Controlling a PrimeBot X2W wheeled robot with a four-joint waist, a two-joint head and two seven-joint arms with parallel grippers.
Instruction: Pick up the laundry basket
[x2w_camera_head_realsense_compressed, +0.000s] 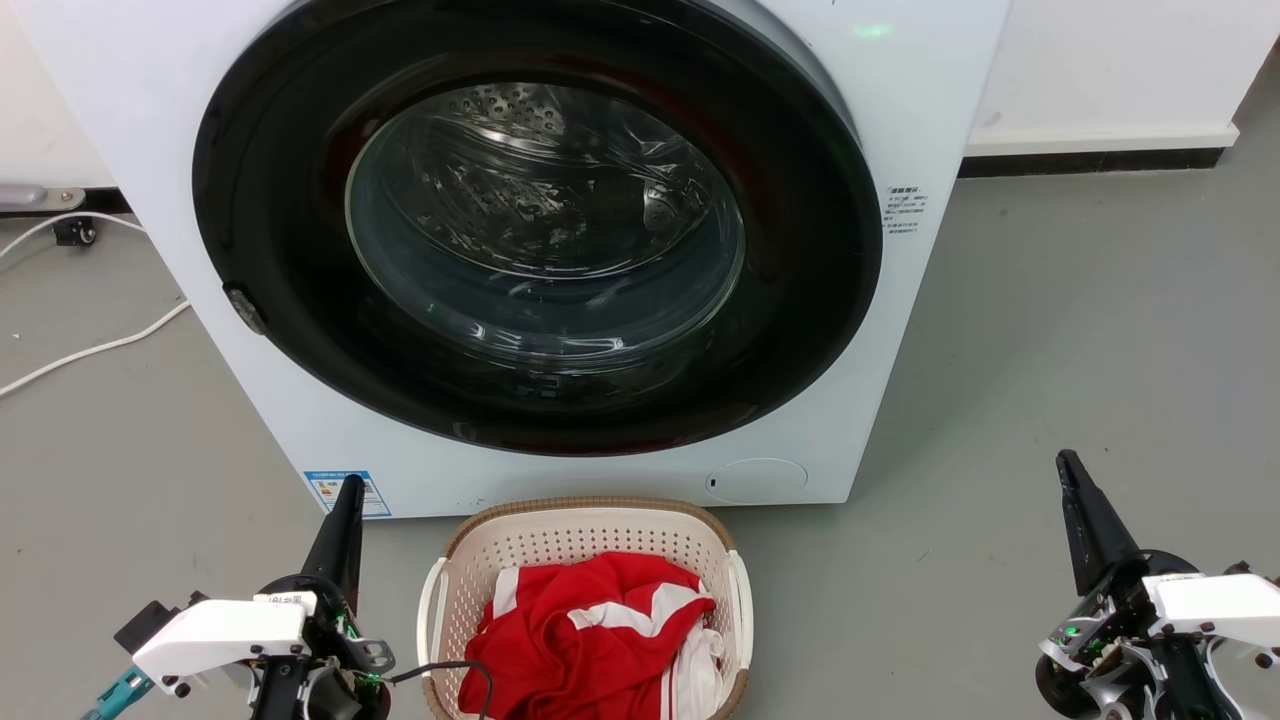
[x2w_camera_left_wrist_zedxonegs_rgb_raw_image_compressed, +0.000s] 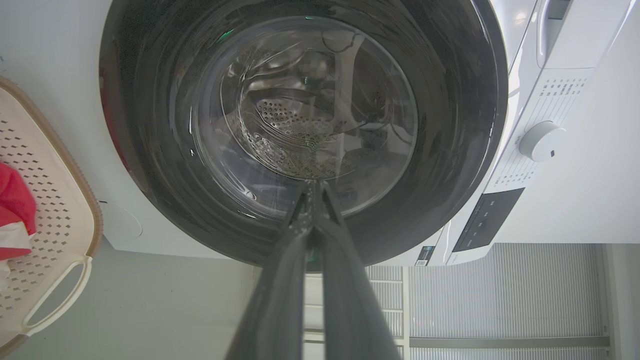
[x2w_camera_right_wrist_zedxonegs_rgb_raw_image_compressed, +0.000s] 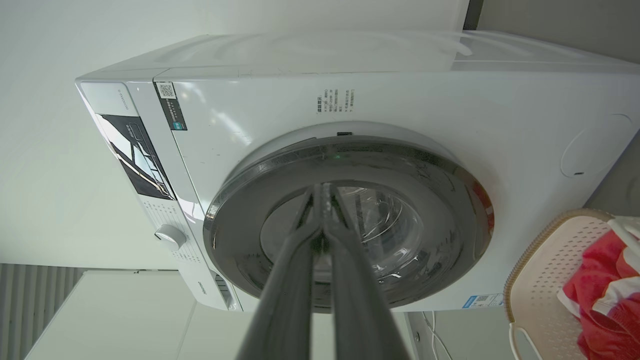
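Note:
The laundry basket (x2w_camera_head_realsense_compressed: 590, 538) stands on the floor just in front of the washing machine; it is cream with perforated walls, a brown woven rim and white side handles (x2w_camera_head_realsense_compressed: 741, 590). A red and white garment (x2w_camera_head_realsense_compressed: 580, 640) lies inside it. My left gripper (x2w_camera_head_realsense_compressed: 350, 495) is left of the basket, fingers shut and pointing forward, apart from it. My right gripper (x2w_camera_head_realsense_compressed: 1070, 470) is far to the basket's right, also shut and holding nothing. The left wrist view has the basket (x2w_camera_left_wrist_zedxonegs_rgb_raw_image_compressed: 45, 200) at its left edge beyond the shut left gripper (x2w_camera_left_wrist_zedxonegs_rgb_raw_image_compressed: 314, 187). The right wrist view has the basket (x2w_camera_right_wrist_zedxonegs_rgb_raw_image_compressed: 545, 280) at lower right beyond the shut right gripper (x2w_camera_right_wrist_zedxonegs_rgb_raw_image_compressed: 321, 190).
A white front-loading washing machine (x2w_camera_head_realsense_compressed: 930, 120) with its dark round door (x2w_camera_head_realsense_compressed: 540, 230) closed rises right behind the basket. A white cable (x2w_camera_head_realsense_compressed: 90, 350) runs over the grey floor at the left. A thin black cable (x2w_camera_head_realsense_compressed: 450, 668) hangs over the basket's near left rim.

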